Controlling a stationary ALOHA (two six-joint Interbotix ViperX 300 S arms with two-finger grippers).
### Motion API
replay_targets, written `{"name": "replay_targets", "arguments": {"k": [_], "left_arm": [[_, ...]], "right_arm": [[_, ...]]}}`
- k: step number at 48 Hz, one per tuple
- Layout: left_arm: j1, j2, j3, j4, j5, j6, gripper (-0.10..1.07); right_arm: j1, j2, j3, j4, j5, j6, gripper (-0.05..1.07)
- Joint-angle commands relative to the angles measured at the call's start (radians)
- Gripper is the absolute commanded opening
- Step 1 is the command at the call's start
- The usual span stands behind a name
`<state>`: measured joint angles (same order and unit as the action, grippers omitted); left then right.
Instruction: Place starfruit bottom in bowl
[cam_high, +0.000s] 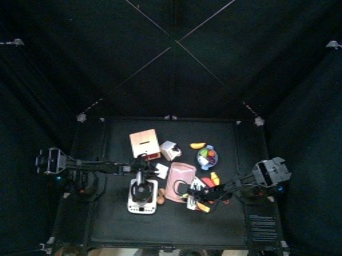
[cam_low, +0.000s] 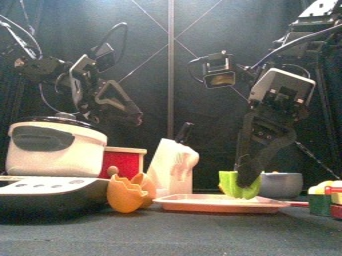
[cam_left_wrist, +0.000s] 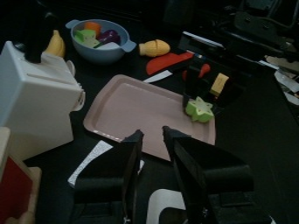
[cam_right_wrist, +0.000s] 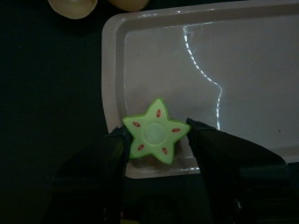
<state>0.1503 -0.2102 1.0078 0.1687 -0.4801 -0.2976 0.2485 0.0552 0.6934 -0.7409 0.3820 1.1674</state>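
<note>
A green star-shaped starfruit piece (cam_right_wrist: 156, 131) lies on the pink tray (cam_right_wrist: 233, 52) near its edge. My right gripper (cam_right_wrist: 158, 142) is down on it, with a jaw pressed against each side of the piece. In the front view the right gripper (cam_low: 245, 178) reaches down to the starfruit (cam_low: 235, 186) on the tray (cam_low: 187, 204). The blue-grey bowl (cam_left_wrist: 96, 39) holds several colourful toy fruits and stands beyond the tray; it also shows in the front view (cam_low: 281, 184). My left gripper (cam_left_wrist: 152, 153) is open and empty, raised over the table's left side.
A white rice cooker (cam_low: 54, 146), a red box (cam_low: 127, 160) and a white knife block stand left of the tray. An orange toy piece (cam_low: 127, 192) lies in front. A white appliance (cam_high: 140, 192) sits at the front left.
</note>
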Motion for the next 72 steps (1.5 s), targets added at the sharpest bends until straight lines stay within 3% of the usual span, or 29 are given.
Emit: {"name": "replay_targets", "arguments": {"k": [1, 20, 30, 38, 51, 72], "left_arm": [[-0.005, -0.009, -0.014, 0.000, -0.009, -0.003, 0.69], [-0.006, -0.009, -0.017, -0.008, -0.023, -0.002, 0.69], [-0.006, -0.009, -0.014, -0.008, -0.023, 0.000, 0.69], [-0.005, -0.008, -0.014, -0.008, -0.023, 0.000, 0.69], [-0.005, 0.000, -0.014, -0.008, -0.023, 0.000, 0.69], [-0.002, 0.002, -0.017, -0.008, -0.023, 0.000, 0.69]], "right_arm": [[-0.011, -0.052, -0.018, 0.000, 0.003, -0.002, 0.78], [-0.110, -0.293, 0.057, 0.006, 0.181, 0.009, 0.78], [-0.261, -0.448, 0.132, 0.006, 0.322, 0.011, 0.78], [-0.400, -0.517, 0.189, 0.008, 0.344, 0.011, 0.78], [-0.514, -0.505, 0.252, 0.029, 0.249, 0.011, 0.78], [-0.546, -0.408, 0.259, 0.038, 0.146, 0.011, 0.78]]}}
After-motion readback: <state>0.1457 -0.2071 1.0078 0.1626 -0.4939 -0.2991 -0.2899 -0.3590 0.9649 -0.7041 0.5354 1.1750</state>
